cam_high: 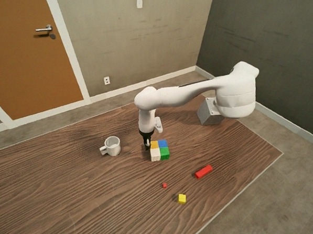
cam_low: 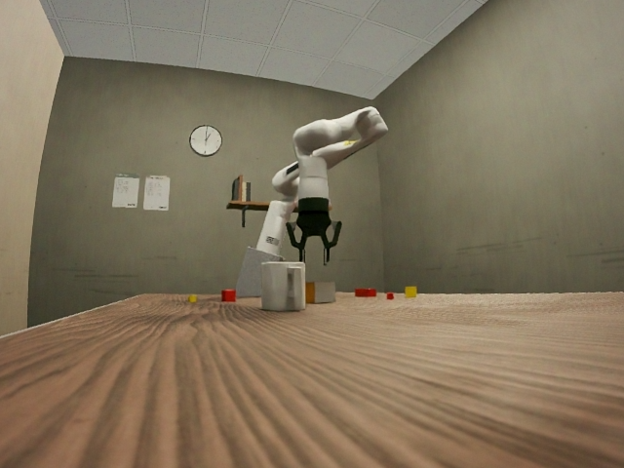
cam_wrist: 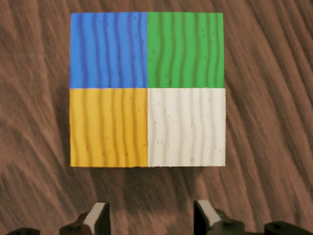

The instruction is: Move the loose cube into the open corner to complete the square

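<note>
The robot's rounded white arm [cam_high: 174, 96] [cam_low: 313, 174] ends in a black hand [cam_high: 147, 147] [cam_low: 314, 256] [cam_wrist: 152, 219] with pale-edged fingertips.

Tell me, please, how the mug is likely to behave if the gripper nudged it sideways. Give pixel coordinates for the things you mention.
The mug [cam_high: 113, 148] [cam_low: 274, 287] stands upright on a broad base and looks squat, so it would probably slide rather than tip. Its walls look thick and rigid, so it likely wouldn't flex. The handle sticking out to one side might make it swivel if pushed there.
</note>
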`<state>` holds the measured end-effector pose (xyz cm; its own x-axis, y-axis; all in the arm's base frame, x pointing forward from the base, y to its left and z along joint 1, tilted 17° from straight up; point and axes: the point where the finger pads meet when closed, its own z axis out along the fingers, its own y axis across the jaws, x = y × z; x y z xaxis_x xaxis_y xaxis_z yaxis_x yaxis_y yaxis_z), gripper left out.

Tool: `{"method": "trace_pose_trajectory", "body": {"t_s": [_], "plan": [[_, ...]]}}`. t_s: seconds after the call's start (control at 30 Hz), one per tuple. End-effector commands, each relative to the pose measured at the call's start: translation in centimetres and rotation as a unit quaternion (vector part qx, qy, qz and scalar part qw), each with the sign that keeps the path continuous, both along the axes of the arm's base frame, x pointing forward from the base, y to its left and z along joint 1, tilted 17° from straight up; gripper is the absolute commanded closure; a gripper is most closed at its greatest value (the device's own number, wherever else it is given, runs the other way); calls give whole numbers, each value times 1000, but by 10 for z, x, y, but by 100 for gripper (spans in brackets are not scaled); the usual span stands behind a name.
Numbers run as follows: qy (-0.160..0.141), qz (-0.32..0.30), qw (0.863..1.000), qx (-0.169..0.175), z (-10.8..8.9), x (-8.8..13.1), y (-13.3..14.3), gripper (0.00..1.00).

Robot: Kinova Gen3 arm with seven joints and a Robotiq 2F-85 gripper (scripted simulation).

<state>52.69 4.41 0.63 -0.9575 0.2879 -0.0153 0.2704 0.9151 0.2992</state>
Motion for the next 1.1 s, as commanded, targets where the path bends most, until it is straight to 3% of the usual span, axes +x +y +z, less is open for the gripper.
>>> {"method": "trace_pose_trajectory", "body": {"t_s": [0.0, 0.27, 1.07], "plan": [[1, -6, 1000, 3, 10, -2, -3, 46], [1, -6, 1000, 3, 19, -3, -6, 46], [1, -6, 1000, 3, 21, -3, -7, 46]]}}
